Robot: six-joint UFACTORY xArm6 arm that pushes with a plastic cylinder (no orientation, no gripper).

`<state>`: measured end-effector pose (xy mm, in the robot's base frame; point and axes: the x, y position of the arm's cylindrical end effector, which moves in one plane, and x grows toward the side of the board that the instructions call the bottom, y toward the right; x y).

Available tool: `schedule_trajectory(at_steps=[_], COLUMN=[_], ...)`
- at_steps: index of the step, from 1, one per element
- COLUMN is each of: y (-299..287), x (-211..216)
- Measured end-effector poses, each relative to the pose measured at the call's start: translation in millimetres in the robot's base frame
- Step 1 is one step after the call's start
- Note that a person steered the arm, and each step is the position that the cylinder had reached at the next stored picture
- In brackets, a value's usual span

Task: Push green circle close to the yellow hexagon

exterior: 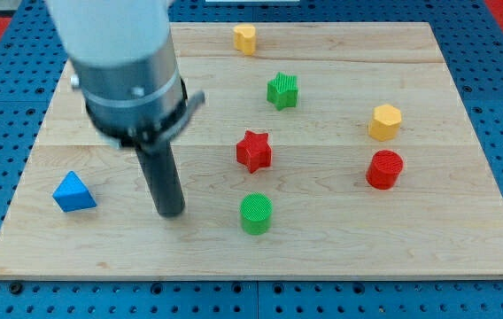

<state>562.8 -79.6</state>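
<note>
The green circle (pixel 256 213) lies near the view's bottom, at the board's middle. The yellow hexagon (pixel 384 122) lies to the view's right, above a red circle (pixel 384 169). My tip (pixel 172 213) rests on the board to the left of the green circle, about a hundred pixels away and not touching it. The rod hangs from the grey arm body at the view's upper left.
A red star (pixel 253 151) lies above the green circle. A green star (pixel 282 90) lies higher up. A second yellow block (pixel 245 39) sits at the board's top edge. A blue triangle (pixel 73 192) lies at the left. The wooden board (pixel 464 239) ends in blue pegboard.
</note>
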Motion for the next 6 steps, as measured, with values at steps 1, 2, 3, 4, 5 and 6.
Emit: schedule_trajectory(at_steps=[1,2,3,4,5,6], y=[69.5,115.1,176.6,175.5,131.7,164.7], x=[7.2,-21.9,-17.9,-2.9,-26.7,-78.9])
